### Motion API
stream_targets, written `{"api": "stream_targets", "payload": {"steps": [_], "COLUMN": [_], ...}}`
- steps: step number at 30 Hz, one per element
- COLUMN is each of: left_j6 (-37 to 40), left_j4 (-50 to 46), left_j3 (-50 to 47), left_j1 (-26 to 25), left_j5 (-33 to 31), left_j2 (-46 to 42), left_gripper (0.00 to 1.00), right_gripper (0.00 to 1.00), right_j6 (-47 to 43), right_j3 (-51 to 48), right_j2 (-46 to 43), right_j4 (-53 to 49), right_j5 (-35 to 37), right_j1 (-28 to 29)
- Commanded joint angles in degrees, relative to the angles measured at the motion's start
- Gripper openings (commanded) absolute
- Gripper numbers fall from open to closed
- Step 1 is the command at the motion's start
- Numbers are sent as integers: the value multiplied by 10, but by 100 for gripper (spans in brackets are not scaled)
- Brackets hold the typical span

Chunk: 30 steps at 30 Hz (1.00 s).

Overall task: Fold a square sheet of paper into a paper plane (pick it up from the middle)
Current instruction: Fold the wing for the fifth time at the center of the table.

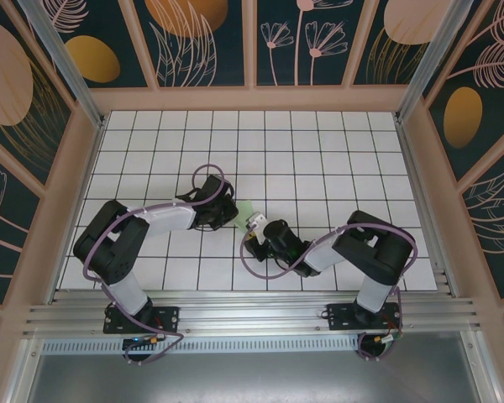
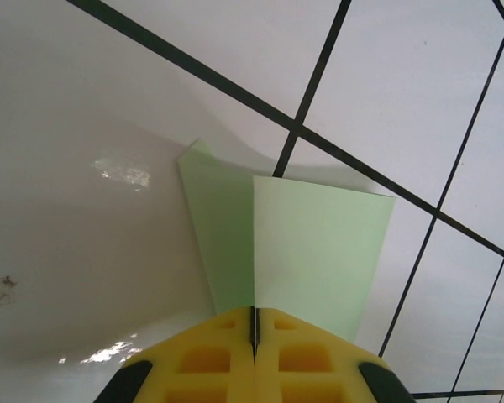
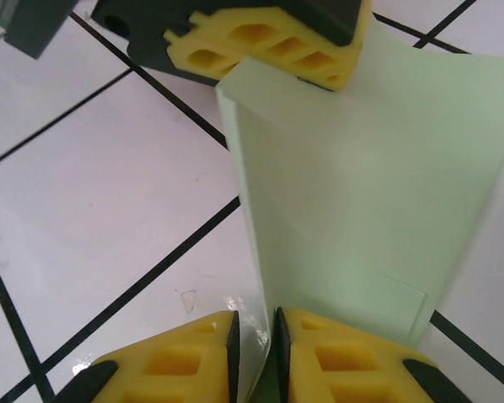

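Both ends of the paper (image 3: 361, 168) are attended: we clamp the left gripper (image 2: 254, 312) on its left end, presumably to anchor the fold, the right gripper (image 3: 254, 323) slightly parted around its right end.

Thin pale green sheet of paper (image 3: 361, 168), plain and unmarked, folded along a sharp straight crease, layers overlapping, one corner flap turned, lifted above white grid tiles (image 1: 319, 143) near mid-table.

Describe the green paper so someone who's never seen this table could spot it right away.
Look to the middle of the white grid table. There the left gripper pinches the pale green paper, partly folded, opposite the right gripper. Its green colour and creases set it apart from the white tiles around it.
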Motion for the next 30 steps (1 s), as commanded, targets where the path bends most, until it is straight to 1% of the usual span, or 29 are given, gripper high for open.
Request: {"api": "stream_targets", "payload": {"steps": [1,5,8,10,17,19,22,23,24,26,28,30], "left_j6": [3,2,1,0,2,2,3,4,4,6,8,6], "left_j4": [-13,-11,-10,-10,-13,-15,-20,-21,-25,-35,-44,-52], "left_j3": [0,1,0,-1,1,0,-2,-2,-3,-4,-10,-20], "left_j1": [4,4,4,3,4,4,5,4,5,9,12,14], "left_j5": [-10,-5,-4,-4,-7,-10,-21,-25,-30,-45,-63,-90], "left_j2": [-17,-16,-15,-15,-18,-21,-30,-35,-41,-56,-77,-108], "left_gripper": [0,0,0,0,0,2,6,8,14,21,29,39], "right_gripper": [24,26,24,21,4,0,0,0,0,0,0,0], "right_j6": [-62,-92,-103,-106,-112,-111,-102,-98,-92,-74,-46,-2], "right_j3": [15,33,43,46,55,55,57,57,58,58,57,55], "right_j2": [-11,0,7,9,18,17,12,10,9,5,-3,-12], "right_j4": [-56,-76,-80,-81,-87,-83,-80,-79,-78,-77,-78,-74], "right_j5": [86,132,147,149,182,185,186,185,182,157,115,53], "right_j1": [17,32,38,39,48,48,48,47,47,42,32,11]}}
